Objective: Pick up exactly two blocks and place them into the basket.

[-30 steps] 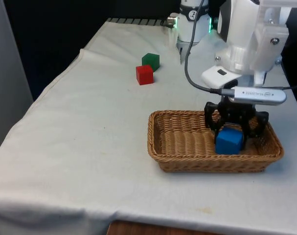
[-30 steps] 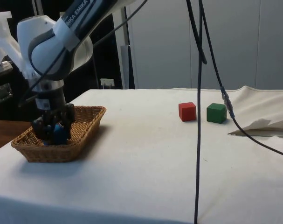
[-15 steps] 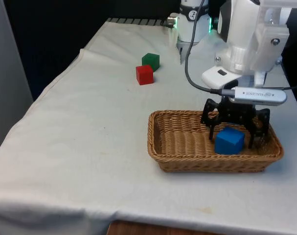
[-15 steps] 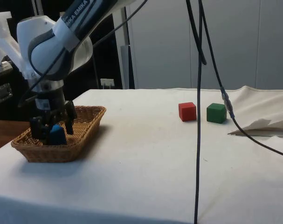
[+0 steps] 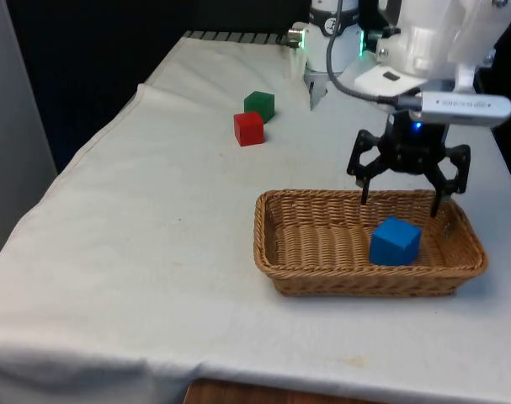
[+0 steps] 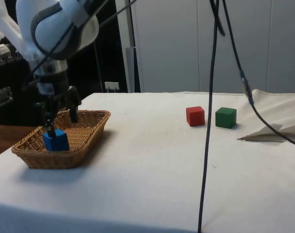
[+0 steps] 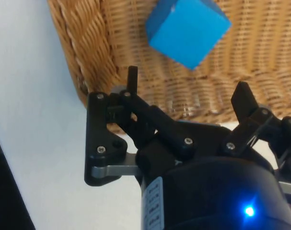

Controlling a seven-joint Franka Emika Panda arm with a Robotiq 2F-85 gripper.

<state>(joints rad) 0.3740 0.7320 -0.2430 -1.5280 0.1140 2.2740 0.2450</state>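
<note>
Upper left of centre on the worktop: red block, likely light, rigid, best pinched across flat sides; claw wide, empty, above basket.

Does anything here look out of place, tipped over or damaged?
Nothing stands out. The blue block lies in the basket, red block and green block sit on the cloth, gripper above with jaws open.
</note>
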